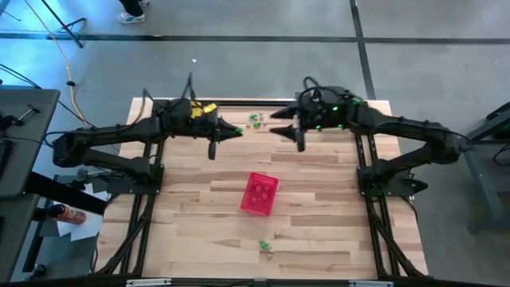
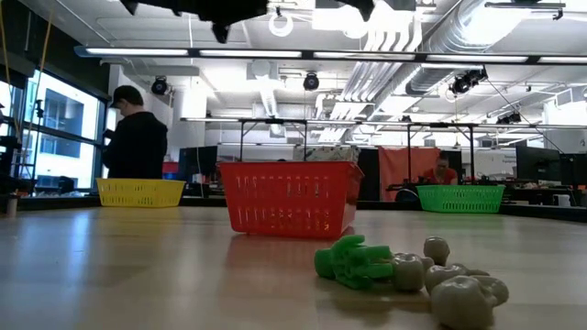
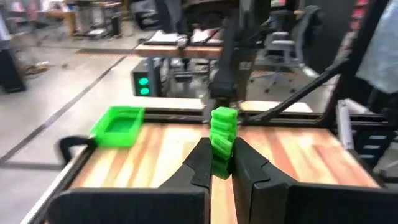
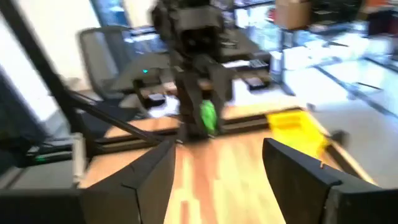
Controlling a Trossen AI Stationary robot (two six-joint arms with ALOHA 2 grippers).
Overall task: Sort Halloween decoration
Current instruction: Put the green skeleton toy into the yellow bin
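My left gripper [image 1: 239, 131] hangs over the far middle of the table, shut on a small green Halloween decoration [image 3: 222, 127]. My right gripper [image 1: 276, 131] faces it from the right, open and holding nothing, a short gap away; in its wrist view [image 4: 217, 158] the green piece [image 4: 207, 116] shows at the other arm's tip. More green trinkets lie on the wood at the far edge [image 1: 255, 119] and near the front edge [image 1: 265, 248]. In the low view, that front group is a green one [image 2: 358, 261] with pale ones [image 2: 454, 289]. My left gripper pinches the lower part of the green decoration [image 3: 219, 152] between its two fingers. The fingers come at it about level, pointing toward the table's right. The piece stands up past the fingertips, lifted well clear of the table.
A pink-red mesh basket [image 1: 259, 194] stands at the table's middle. A yellow basket [image 1: 204, 109] sits at the far left under the left arm, and a green basket [image 3: 118, 126] at the far right. A person [image 2: 136, 142] stands in the room beyond.
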